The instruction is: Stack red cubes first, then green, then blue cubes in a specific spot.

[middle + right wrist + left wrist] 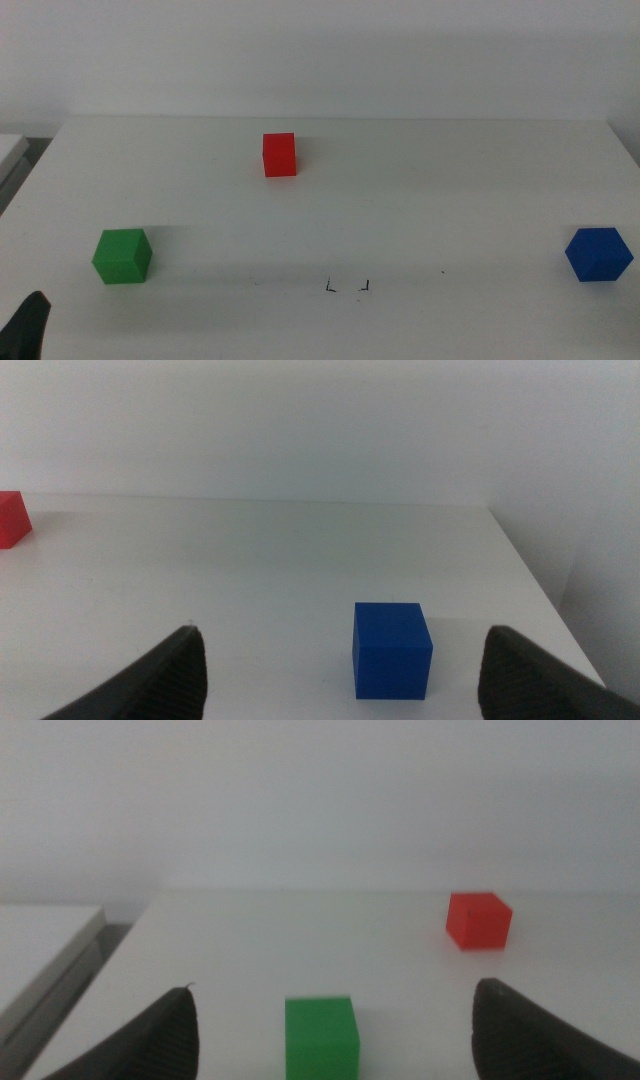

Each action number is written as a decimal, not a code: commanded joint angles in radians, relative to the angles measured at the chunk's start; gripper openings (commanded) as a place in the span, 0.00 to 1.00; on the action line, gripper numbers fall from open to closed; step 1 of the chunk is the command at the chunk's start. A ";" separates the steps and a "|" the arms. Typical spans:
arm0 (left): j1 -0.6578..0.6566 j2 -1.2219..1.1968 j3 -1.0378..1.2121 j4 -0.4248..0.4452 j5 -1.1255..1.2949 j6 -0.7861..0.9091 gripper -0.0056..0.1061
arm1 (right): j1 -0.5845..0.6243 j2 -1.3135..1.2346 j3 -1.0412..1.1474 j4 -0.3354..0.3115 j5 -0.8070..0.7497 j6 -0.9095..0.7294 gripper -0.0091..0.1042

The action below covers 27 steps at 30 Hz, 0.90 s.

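The red cube (279, 154) sits on the white table toward the back middle; it also shows in the left wrist view (478, 920) and at the edge of the right wrist view (12, 520). The green cube (122, 256) rests at the front left. My left gripper (335, 1040) is open, its jaws wide apart with the green cube (321, 1036) between and just ahead of them; only a dark tip (28, 326) shows in the middle view. The blue cube (598, 254) rests at the front right. My right gripper (345, 680) is open, with the blue cube (391, 649) ahead of it.
Small black corner marks (347, 287) are drawn on the table near the front middle. The table's left edge (30, 165) and right edge (625, 150) border the work area. A pale wall rises behind the table.
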 commanded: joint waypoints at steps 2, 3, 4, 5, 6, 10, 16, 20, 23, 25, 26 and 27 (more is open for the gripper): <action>0.001 0.126 -0.116 0.000 0.087 -0.009 0.89 | -0.009 -0.005 0.003 -0.009 -0.008 -0.004 0.90; 0.001 0.213 -0.176 0.000 0.140 -0.009 0.89 | -0.009 -0.005 0.003 -0.009 -0.008 -0.004 0.90; 0.001 0.308 -0.260 -0.006 0.216 -0.009 0.89 | -0.009 -0.005 0.003 -0.009 -0.008 -0.004 0.90; 0.001 0.408 -0.351 -0.022 0.295 -0.009 0.89 | -0.009 -0.005 0.003 -0.009 -0.008 -0.004 0.90; 0.001 0.488 -0.448 -0.035 0.379 -0.009 0.89 | -0.009 -0.005 0.003 -0.009 -0.008 -0.004 0.90; 0.001 0.839 -0.788 -0.070 0.624 -0.036 0.89 | -0.009 -0.005 0.003 -0.009 -0.008 -0.004 0.90; -0.075 1.297 -1.170 -0.059 0.721 -0.142 0.89 | -0.009 -0.005 0.003 -0.009 -0.008 -0.004 0.90; -0.171 1.558 -1.416 -0.042 0.732 -0.298 0.89 | -0.009 -0.005 0.003 -0.009 -0.008 -0.004 0.90; -0.226 1.742 -1.594 -0.018 0.874 -0.408 0.89 | -0.009 -0.005 0.003 -0.009 -0.008 -0.004 0.90; -0.258 1.836 -1.693 0.000 0.919 -0.404 0.89 | -0.009 -0.005 0.003 -0.009 -0.008 -0.004 0.90; -0.274 1.882 -1.744 0.000 0.929 -0.401 0.89 | -0.009 -0.005 0.003 -0.009 -0.008 -0.004 0.90; -0.286 1.917 -1.792 0.000 0.936 -0.396 0.89 | -0.009 -0.005 0.003 -0.009 -0.008 -0.004 0.90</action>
